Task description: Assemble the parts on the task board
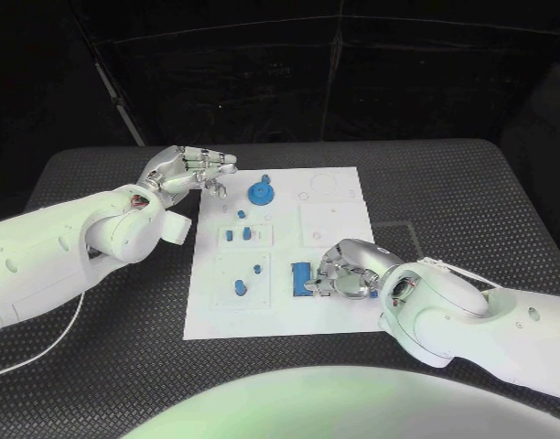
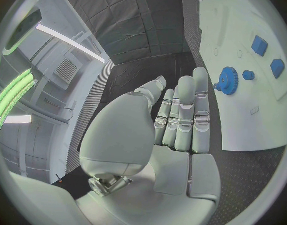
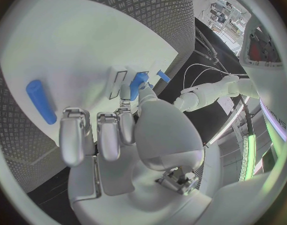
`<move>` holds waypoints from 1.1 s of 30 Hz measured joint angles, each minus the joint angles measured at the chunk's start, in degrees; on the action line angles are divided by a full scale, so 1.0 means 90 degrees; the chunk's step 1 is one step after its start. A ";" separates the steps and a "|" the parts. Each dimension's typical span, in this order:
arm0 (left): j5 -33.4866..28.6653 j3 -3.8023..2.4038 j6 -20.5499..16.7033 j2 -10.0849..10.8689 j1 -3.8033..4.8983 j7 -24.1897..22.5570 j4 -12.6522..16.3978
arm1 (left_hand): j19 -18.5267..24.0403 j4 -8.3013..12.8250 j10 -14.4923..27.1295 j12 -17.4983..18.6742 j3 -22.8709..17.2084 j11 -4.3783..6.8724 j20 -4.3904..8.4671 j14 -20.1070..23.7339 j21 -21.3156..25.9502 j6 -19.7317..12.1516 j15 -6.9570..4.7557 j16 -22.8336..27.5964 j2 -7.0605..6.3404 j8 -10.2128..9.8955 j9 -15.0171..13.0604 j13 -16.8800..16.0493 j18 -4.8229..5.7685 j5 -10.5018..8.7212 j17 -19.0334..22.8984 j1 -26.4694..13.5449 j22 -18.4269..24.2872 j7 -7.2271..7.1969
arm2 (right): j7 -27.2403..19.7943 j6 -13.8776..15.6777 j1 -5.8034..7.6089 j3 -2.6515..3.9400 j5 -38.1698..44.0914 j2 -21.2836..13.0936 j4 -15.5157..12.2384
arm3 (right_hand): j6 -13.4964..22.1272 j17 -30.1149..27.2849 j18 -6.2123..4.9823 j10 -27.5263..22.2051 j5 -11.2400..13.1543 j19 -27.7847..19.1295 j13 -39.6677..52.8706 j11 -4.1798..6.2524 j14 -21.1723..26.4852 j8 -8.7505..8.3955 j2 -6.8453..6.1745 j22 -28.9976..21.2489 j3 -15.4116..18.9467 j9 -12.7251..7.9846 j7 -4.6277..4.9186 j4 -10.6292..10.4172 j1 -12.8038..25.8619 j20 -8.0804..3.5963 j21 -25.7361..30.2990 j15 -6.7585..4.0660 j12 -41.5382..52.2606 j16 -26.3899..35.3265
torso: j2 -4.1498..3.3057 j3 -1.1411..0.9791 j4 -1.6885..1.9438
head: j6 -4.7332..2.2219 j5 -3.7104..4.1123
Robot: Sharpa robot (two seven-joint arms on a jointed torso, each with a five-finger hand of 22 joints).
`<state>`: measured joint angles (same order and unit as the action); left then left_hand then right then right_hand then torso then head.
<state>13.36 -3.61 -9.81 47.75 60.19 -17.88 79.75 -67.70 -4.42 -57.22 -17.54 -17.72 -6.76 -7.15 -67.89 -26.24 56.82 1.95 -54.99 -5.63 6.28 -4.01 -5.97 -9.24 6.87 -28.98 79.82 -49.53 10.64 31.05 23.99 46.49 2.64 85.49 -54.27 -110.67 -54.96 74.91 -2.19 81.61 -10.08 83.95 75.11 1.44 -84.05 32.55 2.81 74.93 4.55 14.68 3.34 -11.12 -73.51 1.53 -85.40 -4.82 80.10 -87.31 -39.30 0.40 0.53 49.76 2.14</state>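
Now your left hand [image 1: 190, 171] hovers just off the far left corner of the task board [image 1: 337, 302], fingers held straight and close together with nothing in them, beside the blue gear [image 1: 263, 192]. Your right hand [image 1: 346, 270] sits low over the board's near right part, fingers curled down beside a blue block [image 1: 301, 277]; from the right wrist view the thumb and a finger seem to pinch a small blue part [image 3: 138, 82]. A blue cylinder [image 3: 41, 101] lies apart on the board.
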 measured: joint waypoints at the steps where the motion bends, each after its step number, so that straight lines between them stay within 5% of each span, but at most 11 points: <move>1: 0.0000 0.0000 0.0000 0.0000 0.0000 0.0001 -0.0001 | 0.0000 0.0000 0.0000 0.0000 0.0000 0.0000 0.0000 0.0000 0.0000 0.0000 0.0000 0.0000 0.0000 0.0000 0.0000 0.0000 0.0000 0.0000 0.0000 0.0000 0.0000 0.0000 | -0.0024 0.0024 0.0000 0.0000 -0.0005 -0.0051 -0.0016 | 0.0032 0.0000 0.0000 0.0011 0.0000 0.0000 -0.0026 -0.0016 0.0000 -0.0034 -0.0048 0.0000 0.0035 -0.0017 0.0032 -0.0035 0.0048 0.0000 0.0000 0.0000 -0.0002 0.0000 | 0.0001 -0.0001 0.0000 | -0.0003 -0.0002; 8: 0.0000 0.0000 0.0000 -0.0001 0.0000 0.0004 -0.0016 | 0.0000 0.0000 0.0000 -0.0031 0.0000 0.0000 0.0000 0.0000 0.0000 0.0000 0.0000 0.0000 0.0000 0.0000 0.0000 -0.0006 0.0000 0.0000 -0.0001 0.0000 0.0007 0.0000 | -0.0549 0.0270 0.0003 0.0091 -0.0433 -0.0695 -0.0253 | 0.0223 0.0000 0.0000 -0.0083 -0.0381 0.0012 -0.0018 -0.0173 0.0002 -0.0346 -0.0271 0.0000 0.0301 -0.0147 0.0159 -0.0160 0.0271 0.0059 0.0000 0.0072 -0.0061 0.0000 | 0.0012 -0.0001 -0.0012 | -0.0026 0.0031; 12: 0.0000 0.0001 0.0000 -0.0003 0.0000 0.0005 -0.0028 | 0.0000 0.0000 0.0000 -0.0031 0.0000 0.0000 0.0000 0.0000 0.0000 0.0000 0.0000 0.0000 0.0000 0.0000 0.0000 -0.0005 0.0000 0.0000 -0.0001 0.0000 0.0007 0.0000 | -0.0791 0.0373 0.0008 0.0146 -0.0712 -0.1143 -0.0350 | 0.0232 0.0000 0.0000 -0.0109 -0.0463 0.0012 -0.0018 -0.0198 0.0001 -0.0414 -0.0278 -0.0001 0.0348 -0.0180 0.0168 -0.0169 0.0278 0.0059 0.0000 0.0117 -0.0137 0.0000 | 0.0012 0.0002 -0.0016 | -0.0054 0.0081; 16: 0.0000 0.0001 0.0000 -0.0010 0.0000 0.0006 -0.0036 | 0.0000 0.0000 0.0000 -0.0031 0.0000 0.0000 0.0000 0.0000 0.0000 0.0000 0.0000 0.0000 0.0000 0.0000 0.0000 -0.0005 0.0000 0.0000 -0.0001 0.0000 0.0006 0.0000 | -0.0820 0.0347 0.0008 0.0159 -0.0761 -0.1463 -0.0330 | 0.0218 0.0000 0.0000 -0.0199 -0.0907 0.0011 -0.0130 -0.0221 0.0001 -0.0537 -0.0332 -0.0001 0.0457 -0.0224 0.0183 -0.0142 0.0223 0.0104 0.0000 0.0117 -0.0276 0.0000 | 0.0015 0.0002 -0.0034 | -0.0068 0.0167; 25: 0.0000 0.0001 0.0001 -0.0025 -0.0009 0.0006 -0.0030 | 0.0000 0.0000 0.0000 -0.0031 0.0000 0.0000 0.0000 0.0000 0.0000 0.0000 0.0000 0.0000 0.0000 0.0000 0.0000 -0.0005 0.0000 0.0000 -0.0001 0.0000 0.0006 0.0000 | -0.0616 -0.0015 -0.0002 0.0168 -0.0123 -0.1566 -0.0160 | 0.0010 -0.0001 -0.0001 -0.0256 -0.1012 0.0011 -0.0283 -0.0205 0.0002 -0.0568 -0.0407 -0.0001 0.0611 -0.0233 0.0136 -0.0260 0.0256 0.0104 0.0048 0.0117 -0.0395 0.0076 | 0.0020 -0.0012 -0.0063 | -0.0071 0.0269; 33: 0.0000 0.0001 0.0005 -0.0020 -0.0015 0.0006 -0.0030 | 0.0000 0.0000 0.0000 -0.0031 0.0000 0.0000 0.0000 0.0000 0.0000 0.0000 0.0000 0.0000 0.0000 0.0000 0.0000 -0.0004 0.0000 0.0000 -0.0001 0.0000 0.0006 0.0000 | -0.0292 -0.0346 -0.0006 0.0167 0.0558 -0.1465 -0.0102 | -0.0101 0.0004 -0.0001 -0.0278 -0.1012 0.0011 -0.0311 -0.0182 0.0002 -0.0568 -0.0462 -0.0002 0.0738 -0.0205 0.0105 -0.0352 0.0312 0.0104 0.0103 0.0117 -0.0427 0.0111 | 0.0021 0.0000 -0.0046 | -0.0058 0.0325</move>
<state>13.36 -3.60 -9.77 47.57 60.06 -17.83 79.48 -67.70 -4.42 -57.22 -17.81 -17.72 -6.76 -7.15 -67.89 -26.25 56.82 1.95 -54.99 -5.63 6.28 -4.01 -6.01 -9.24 6.87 -28.99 79.83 -49.48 10.64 28.42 20.87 46.43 4.15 90.52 -67.45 -111.59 -55.87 74.94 -2.20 79.11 -19.19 84.05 72.31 -0.20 -84.03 27.44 -1.34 74.92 11.19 12.84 4.29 -14.29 -70.71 2.47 -84.47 -3.78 76.25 -86.31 -39.11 0.40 0.11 49.24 5.06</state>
